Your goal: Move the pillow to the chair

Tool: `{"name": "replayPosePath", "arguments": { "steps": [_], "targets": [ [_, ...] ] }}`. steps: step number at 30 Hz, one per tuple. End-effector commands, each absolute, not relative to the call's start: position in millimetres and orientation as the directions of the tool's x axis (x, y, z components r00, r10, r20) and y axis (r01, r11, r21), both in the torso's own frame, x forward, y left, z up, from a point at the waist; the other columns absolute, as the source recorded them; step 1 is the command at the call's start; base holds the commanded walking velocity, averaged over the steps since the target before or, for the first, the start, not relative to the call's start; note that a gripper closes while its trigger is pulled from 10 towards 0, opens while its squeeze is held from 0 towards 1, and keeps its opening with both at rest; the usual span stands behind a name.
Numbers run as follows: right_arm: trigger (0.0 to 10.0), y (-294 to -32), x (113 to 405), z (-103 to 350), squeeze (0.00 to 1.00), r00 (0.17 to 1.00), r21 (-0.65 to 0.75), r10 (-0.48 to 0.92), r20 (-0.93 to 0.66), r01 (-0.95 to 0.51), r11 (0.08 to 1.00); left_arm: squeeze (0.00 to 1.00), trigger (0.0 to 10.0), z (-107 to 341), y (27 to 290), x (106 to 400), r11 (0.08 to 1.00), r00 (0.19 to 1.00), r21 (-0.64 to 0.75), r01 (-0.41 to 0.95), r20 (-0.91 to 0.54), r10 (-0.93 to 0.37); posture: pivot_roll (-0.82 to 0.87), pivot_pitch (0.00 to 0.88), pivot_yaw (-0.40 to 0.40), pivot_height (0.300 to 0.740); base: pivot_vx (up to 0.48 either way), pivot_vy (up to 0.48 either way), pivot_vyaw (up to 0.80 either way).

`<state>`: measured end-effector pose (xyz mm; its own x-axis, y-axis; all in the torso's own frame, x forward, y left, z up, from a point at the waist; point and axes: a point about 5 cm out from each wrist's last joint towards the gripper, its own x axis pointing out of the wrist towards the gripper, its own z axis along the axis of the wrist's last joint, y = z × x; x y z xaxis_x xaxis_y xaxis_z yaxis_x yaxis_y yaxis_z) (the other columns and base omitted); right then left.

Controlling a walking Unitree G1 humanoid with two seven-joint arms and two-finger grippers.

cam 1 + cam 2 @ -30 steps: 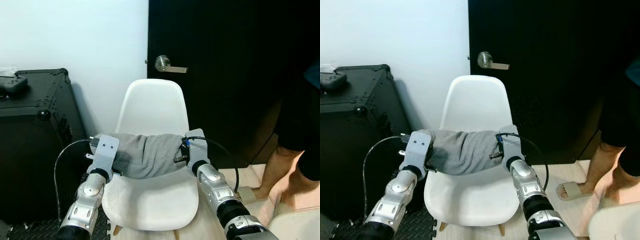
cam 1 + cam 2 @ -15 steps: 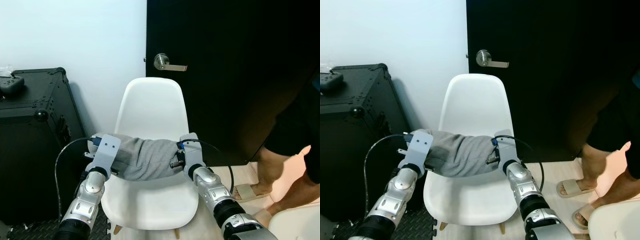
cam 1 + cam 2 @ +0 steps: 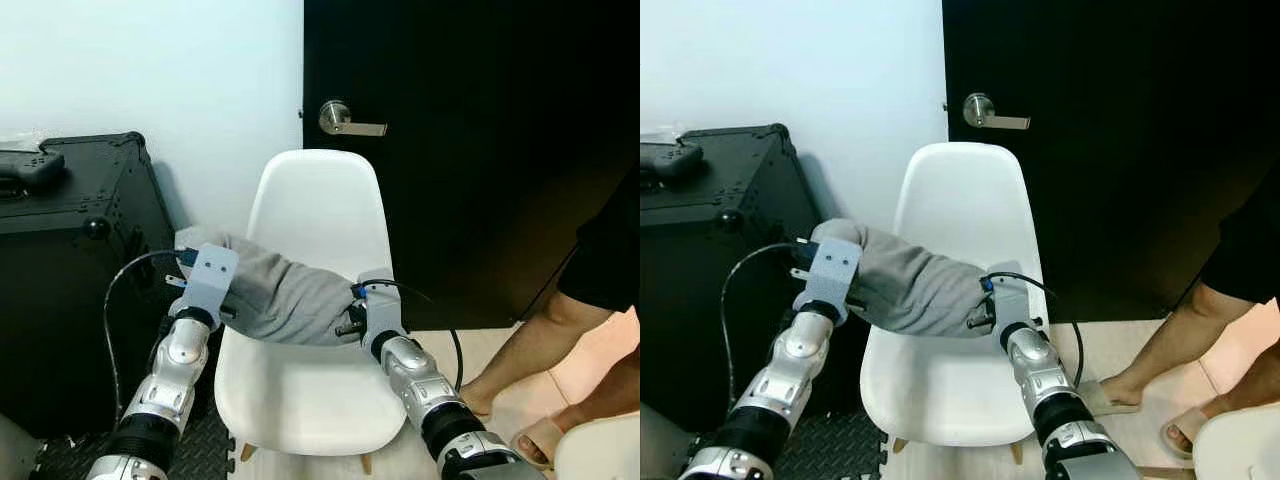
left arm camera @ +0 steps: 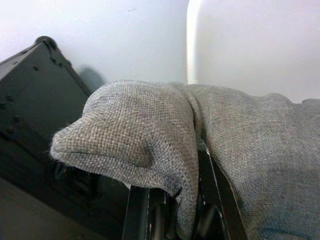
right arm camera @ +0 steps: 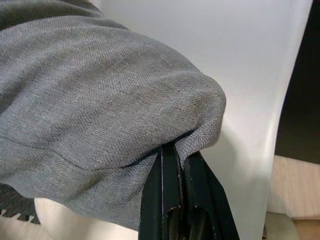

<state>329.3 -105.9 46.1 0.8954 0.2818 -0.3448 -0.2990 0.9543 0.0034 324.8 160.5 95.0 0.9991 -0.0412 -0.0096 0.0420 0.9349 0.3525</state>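
Observation:
A grey fabric pillow (image 3: 285,295) hangs just above the seat of a white shell chair (image 3: 312,205), tilted with its left end higher. My left gripper (image 4: 172,212) is shut on the pillow's left corner, out past the chair's left edge. The cloth folds over its black fingers (image 4: 137,215). My right gripper (image 5: 175,200) is shut on the pillow's right corner, low over the seat near the chair's right side. In the eye views the grey wrist mounts (image 3: 207,281) hide the fingertips of both grippers.
A black hard case (image 3: 70,240) stands close on the left with a dark object (image 3: 30,165) on top. Behind the chair is a black door with a lever handle (image 3: 350,118). A person's bare legs (image 3: 545,345) stand at the right. A black mat (image 3: 195,455) lies at lower left.
The pillow has gone from level to tilted: my left gripper rose with its end, my right gripper sank toward the seat. The person's legs shifted at the right, and the camera moved slightly.

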Motion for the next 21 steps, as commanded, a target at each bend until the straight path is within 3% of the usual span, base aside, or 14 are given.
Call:
{"name": "replayPosePath", "arguments": {
  "steps": [1,21],
  "targets": [
    [10.0,-99,338,66,0.00,0.920,-0.015,0.307,-0.244,-0.321,0.947,0.00,10.0,90,144,322,0.930,0.993,0.347,0.117,-0.014,-0.119,0.10,0.063,-0.012,0.701,0.000,0.000,0.00],
    [10.0,-110,352,84,0.00,0.946,-0.047,0.261,-0.194,-0.275,0.960,0.00,10.0,92,131,327,0.924,0.976,0.321,0.210,-0.010,-0.218,0.08,0.075,-0.027,0.638,0.000,0.000,0.00]
  ]
}}
